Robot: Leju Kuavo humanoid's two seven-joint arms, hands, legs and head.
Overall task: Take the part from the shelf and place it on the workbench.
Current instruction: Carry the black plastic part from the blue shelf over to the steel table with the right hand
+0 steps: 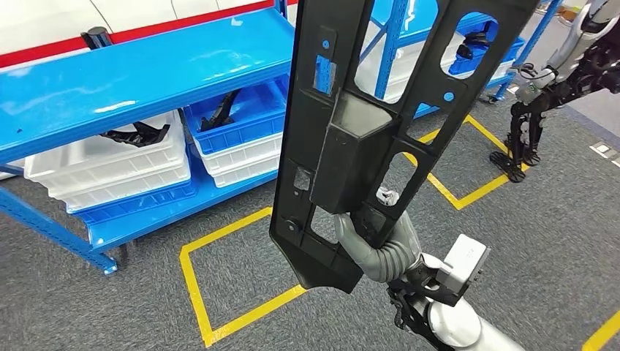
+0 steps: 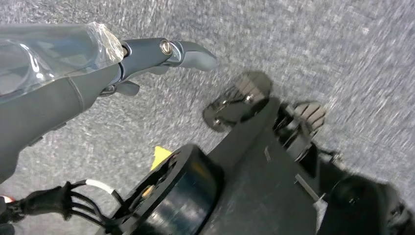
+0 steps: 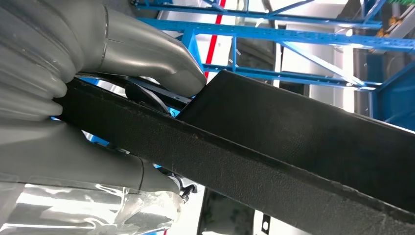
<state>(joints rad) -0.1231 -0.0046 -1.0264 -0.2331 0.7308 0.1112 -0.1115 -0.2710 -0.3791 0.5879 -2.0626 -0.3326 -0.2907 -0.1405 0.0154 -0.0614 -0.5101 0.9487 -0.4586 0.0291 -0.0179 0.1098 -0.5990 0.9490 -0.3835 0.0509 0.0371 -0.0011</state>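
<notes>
Head view: my right hand grips the long black part near its lower end, holding it upright and tilted in front of me, off the blue shelf at left. White and blue bins sit on the shelf's lower level. Yellow tape lines mark the grey carpet; another robot stands at far right.

Left wrist view: my left hand hangs over the carpet, holding nothing, fingers extended.

Right wrist view: thumb and fingers clamp the part's edge, shelf frames behind.
</notes>
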